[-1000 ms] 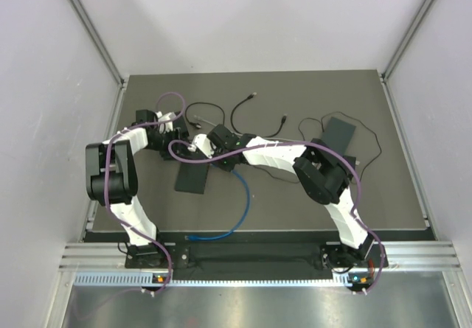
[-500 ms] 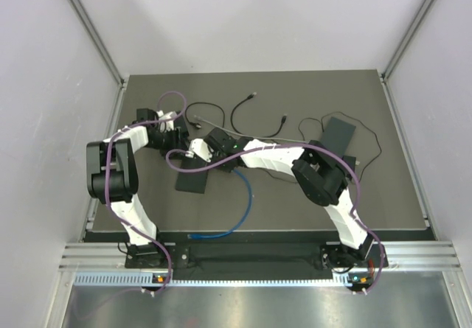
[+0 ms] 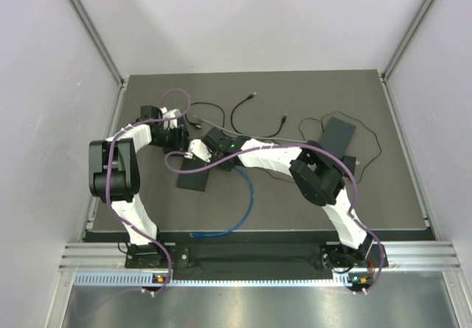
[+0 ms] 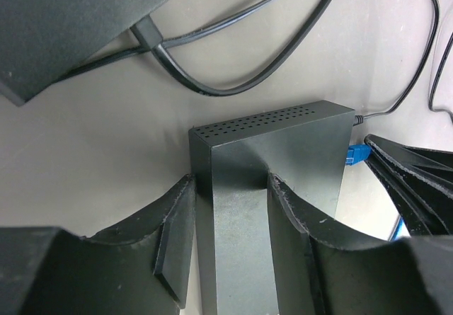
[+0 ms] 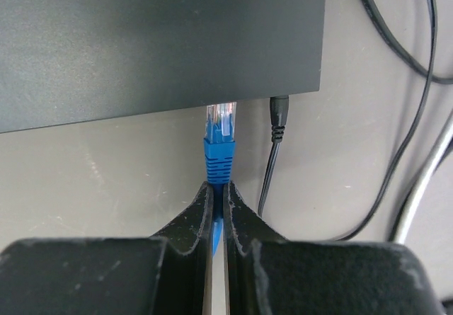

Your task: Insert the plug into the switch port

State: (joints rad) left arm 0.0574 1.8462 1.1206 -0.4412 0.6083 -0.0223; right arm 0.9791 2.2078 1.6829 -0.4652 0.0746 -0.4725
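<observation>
Our left claw (image 4: 231, 185), half open, clamps the black switch (image 4: 283, 131). Our right claw (image 5: 218, 187) pinches the blue plug (image 5: 219, 145), its tip meeting the switch just ahead.

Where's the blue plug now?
Right wrist view, centre: the blue plug touches the edge of the switch, left of a black power connector, held by the right gripper.
</observation>
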